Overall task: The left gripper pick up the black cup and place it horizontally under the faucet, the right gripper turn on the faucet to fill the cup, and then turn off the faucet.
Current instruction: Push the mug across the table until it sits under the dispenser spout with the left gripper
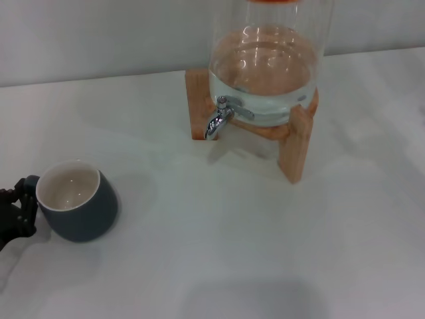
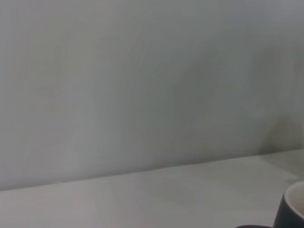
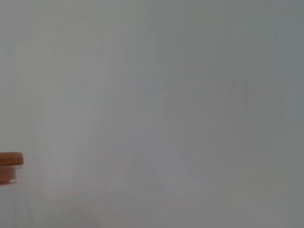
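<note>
The black cup (image 1: pixel 78 200) stands upright on the white table at the front left, its cream inside showing and its small handle turned to the left. The left gripper (image 1: pixel 16 214), a black claw, is at the left edge, right against the cup's handle side. An edge of the cup also shows in the left wrist view (image 2: pixel 290 209). The chrome faucet (image 1: pixel 222 117) sticks out of the glass jar at the back middle, spout curving down, far from the cup. The right gripper is out of view.
A glass jar (image 1: pixel 269 66) half full of water sits on a wooden stand (image 1: pixel 296 150) behind the faucet. Its orange lid shows in the right wrist view (image 3: pixel 10 164). The white table (image 1: pixel 219 252) spreads in front; a pale wall is behind.
</note>
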